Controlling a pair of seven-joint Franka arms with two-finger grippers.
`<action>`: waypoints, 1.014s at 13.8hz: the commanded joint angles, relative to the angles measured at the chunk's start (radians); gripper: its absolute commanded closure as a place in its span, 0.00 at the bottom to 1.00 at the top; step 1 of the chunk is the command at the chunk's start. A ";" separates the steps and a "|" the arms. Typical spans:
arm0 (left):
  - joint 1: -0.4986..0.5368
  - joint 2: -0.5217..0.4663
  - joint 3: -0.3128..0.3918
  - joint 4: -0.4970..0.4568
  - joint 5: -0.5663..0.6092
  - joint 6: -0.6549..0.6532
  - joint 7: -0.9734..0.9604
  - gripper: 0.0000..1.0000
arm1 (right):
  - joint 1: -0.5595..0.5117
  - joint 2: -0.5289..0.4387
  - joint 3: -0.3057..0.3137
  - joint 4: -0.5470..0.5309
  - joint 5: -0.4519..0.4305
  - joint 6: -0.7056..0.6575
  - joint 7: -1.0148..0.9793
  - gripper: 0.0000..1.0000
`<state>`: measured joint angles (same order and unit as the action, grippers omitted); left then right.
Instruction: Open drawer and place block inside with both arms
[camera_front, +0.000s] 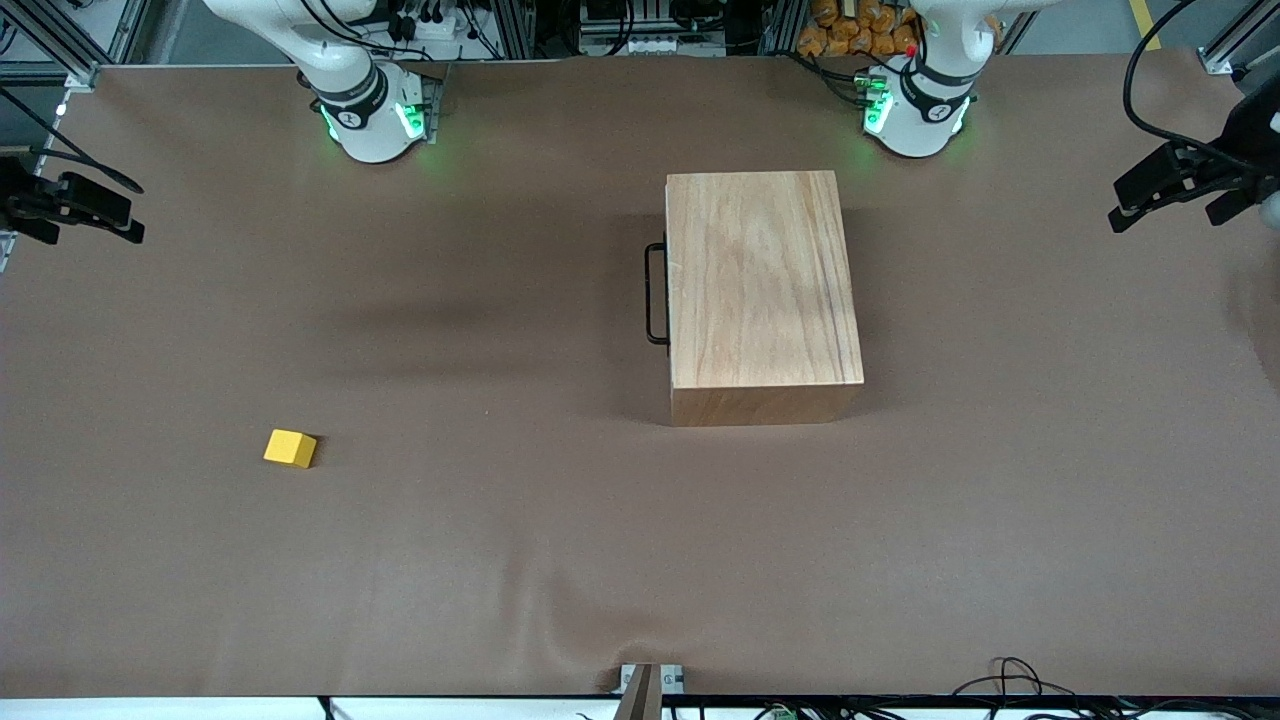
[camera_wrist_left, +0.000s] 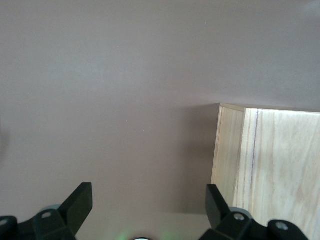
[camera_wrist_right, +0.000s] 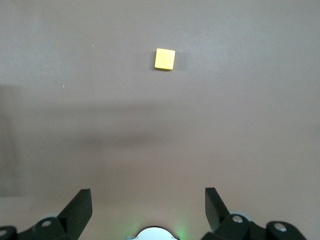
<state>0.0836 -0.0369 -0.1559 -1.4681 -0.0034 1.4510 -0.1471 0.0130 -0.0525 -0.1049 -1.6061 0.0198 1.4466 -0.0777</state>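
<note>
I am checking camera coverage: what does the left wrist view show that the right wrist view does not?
Only the left wrist view shows the wooden box, seen at one corner, with the left gripper over the table beside it. Only the right wrist view shows the yellow block, ahead of the right gripper. Both show open jaws above the brown table.

White jointed arms (camera_front: 330, 50), dark grey joint bands, round white bases (camera_front: 375, 125) lit green (both alike), black tool fingers (camera_wrist_left: 80, 202), black cables

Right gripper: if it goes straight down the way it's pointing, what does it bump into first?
Probably just the bare brown table. The open right gripper points down at it; the yellow block lies off its line.
</note>
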 joint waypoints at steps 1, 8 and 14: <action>0.007 -0.008 -0.004 0.011 0.019 -0.017 0.015 0.00 | 0.010 0.002 -0.001 0.011 -0.007 0.009 -0.005 0.00; 0.007 -0.006 -0.005 0.011 0.019 -0.017 0.015 0.00 | 0.012 0.003 -0.001 0.006 -0.003 0.006 -0.004 0.00; -0.002 0.003 -0.016 0.009 0.019 -0.017 0.015 0.00 | 0.038 0.006 -0.001 -0.005 0.002 0.008 -0.002 0.00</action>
<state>0.0822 -0.0366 -0.1578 -1.4682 -0.0034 1.4495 -0.1471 0.0355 -0.0461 -0.1022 -1.6106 0.0198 1.4554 -0.0777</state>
